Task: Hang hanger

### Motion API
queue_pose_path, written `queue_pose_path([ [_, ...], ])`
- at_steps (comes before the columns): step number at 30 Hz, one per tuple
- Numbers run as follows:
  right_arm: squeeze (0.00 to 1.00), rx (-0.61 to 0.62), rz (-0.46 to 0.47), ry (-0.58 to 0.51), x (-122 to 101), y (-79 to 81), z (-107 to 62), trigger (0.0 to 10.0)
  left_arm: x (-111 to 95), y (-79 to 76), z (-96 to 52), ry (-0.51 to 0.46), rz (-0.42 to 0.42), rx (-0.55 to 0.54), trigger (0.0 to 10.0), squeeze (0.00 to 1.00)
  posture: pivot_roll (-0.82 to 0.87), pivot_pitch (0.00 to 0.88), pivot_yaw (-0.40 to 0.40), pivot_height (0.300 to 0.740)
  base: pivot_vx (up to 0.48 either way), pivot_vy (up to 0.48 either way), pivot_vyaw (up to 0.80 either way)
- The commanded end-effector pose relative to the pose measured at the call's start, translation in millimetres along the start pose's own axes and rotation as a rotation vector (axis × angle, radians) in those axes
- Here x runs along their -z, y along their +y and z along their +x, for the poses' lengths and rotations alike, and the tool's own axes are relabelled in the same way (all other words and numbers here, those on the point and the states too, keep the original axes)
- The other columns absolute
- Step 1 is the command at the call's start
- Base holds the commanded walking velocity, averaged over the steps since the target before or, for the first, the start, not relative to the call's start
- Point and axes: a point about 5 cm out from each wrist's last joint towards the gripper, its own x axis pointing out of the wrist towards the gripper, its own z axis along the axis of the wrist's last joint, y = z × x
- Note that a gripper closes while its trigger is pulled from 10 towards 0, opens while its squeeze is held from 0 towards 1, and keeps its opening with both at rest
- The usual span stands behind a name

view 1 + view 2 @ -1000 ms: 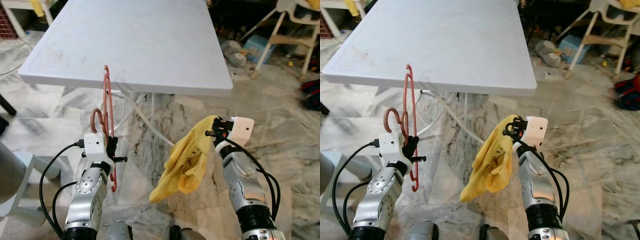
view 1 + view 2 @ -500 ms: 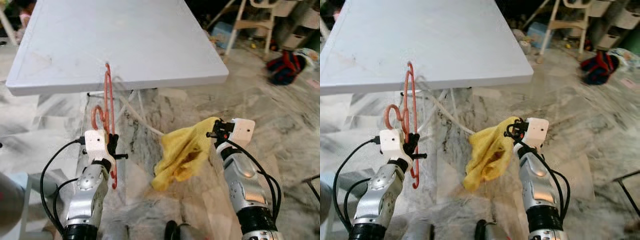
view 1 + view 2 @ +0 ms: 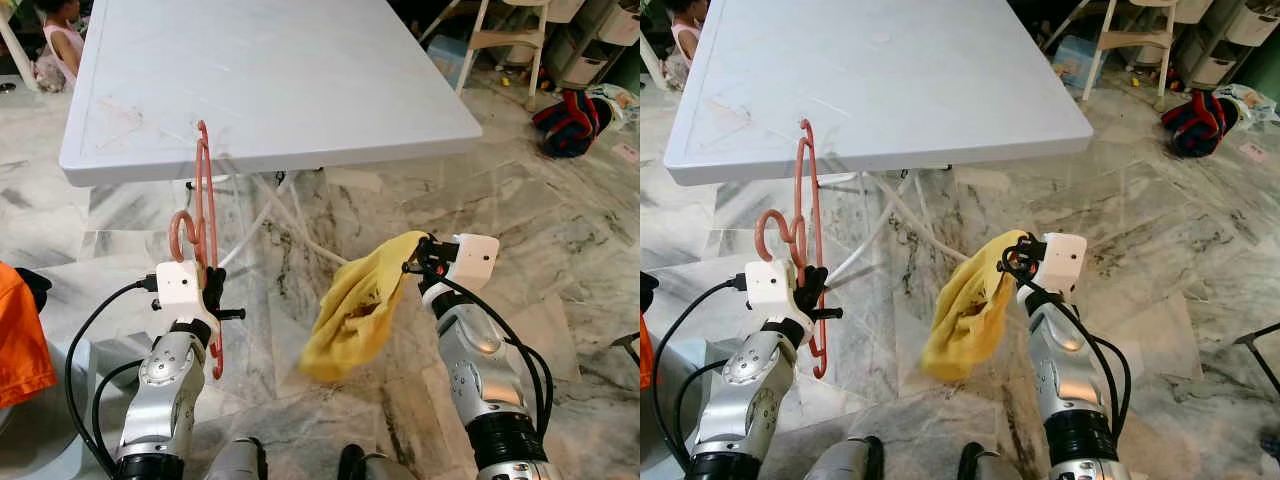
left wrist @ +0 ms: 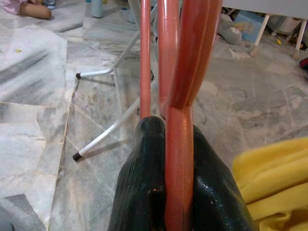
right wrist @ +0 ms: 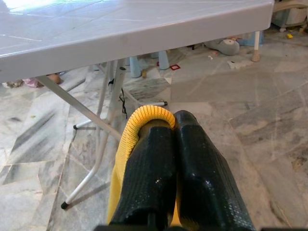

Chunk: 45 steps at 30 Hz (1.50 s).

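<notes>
My left gripper (image 3: 213,290) is shut on a salmon-red plastic hanger (image 3: 204,214), held upright with its hook curling beside the wrist. In the left wrist view the hanger's bars (image 4: 177,86) run up between the black fingers (image 4: 139,178). On the other side, my right gripper (image 3: 420,266) is shut on a yellow cloth (image 3: 355,310) that droops down and to the left over the floor. Seen from the right wrist, a fold of that cloth (image 5: 144,118) wraps over the closed fingers (image 5: 192,159). Both hands are held in front of the near edge of a white folding table (image 3: 270,90).
The table's white legs (image 3: 275,205) cross beneath it over a marble floor. An orange object (image 3: 22,335) lies at the far left. A person (image 3: 60,45) sits beyond the table's left corner. Chairs, bins and a red-and-dark bag (image 3: 570,110) crowd the far right.
The camera view has swung, so the table and floor shifted in frame. The yellow cloth swung below the right gripper. Both grips are unchanged.
</notes>
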Motion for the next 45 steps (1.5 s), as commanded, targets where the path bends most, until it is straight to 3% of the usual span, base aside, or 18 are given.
queue_pose_path([
  [1,0.00,0.015,-0.009,-0.043,-11.1,-3.4,1.7,10.0,-2.2,-4.1,0.3,-0.012,0.012,0.017,10.0,0.00,0.17,0.212,-0.086,0.740,0.000,0.000,0.00],
  [10,0.00,0.024,0.010,-0.070,-11.8,0.2,1.2,10.0,-5.8,-1.4,2.2,-0.014,0.057,0.032,10.0,0.00,0.19,0.210,-0.053,0.740,0.000,0.000,0.00],
  [15,0.00,0.076,0.041,-0.091,-9.0,-0.6,-1.3,10.0,-4.1,2.4,5.5,0.014,0.109,0.062,10.0,0.00,0.17,0.205,0.021,0.740,0.000,0.000,0.00],
  [19,0.00,0.124,0.051,-0.096,-5.0,-6.1,-8.3,10.0,-4.4,-3.2,11.9,0.021,0.134,0.103,10.0,0.00,0.15,0.201,0.041,0.740,0.000,0.000,0.00],
  [25,0.00,0.153,0.019,-0.089,-2.7,-15.2,-17.0,10.0,-2.9,-12.8,21.3,0.023,0.141,0.140,10.0,0.00,0.10,0.196,0.000,0.740,0.000,0.000,0.00],
  [27,0.00,0.167,-0.018,-0.086,-7.8,-21.0,-19.6,10.0,-2.0,-17.6,23.0,0.019,0.150,0.155,10.0,0.00,0.08,0.190,-0.053,0.740,0.000,0.000,0.00],
  [33,0.00,0.137,-0.052,-0.070,-6.7,-25.4,-21.3,10.0,7.8,-21.9,18.4,0.030,0.099,0.142,10.0,0.00,0.08,0.182,-0.045,0.740,0.000,0.000,0.00],
  [40,0.00,0.040,0.019,-0.145,-24.7,-4.8,-8.7,10.0,5.3,-18.0,8.9,-0.030,0.130,0.086,10.0,0.00,0.13,0.169,-0.048,0.740,0.000,0.000,0.00],
  [45,0.00,-0.033,0.028,-0.126,-18.5,14.1,1.0,10.0,-5.4,-11.5,9.2,-0.074,0.135,0.034,10.0,0.00,0.18,0.113,-0.056,0.740,0.000,0.000,0.00],
])
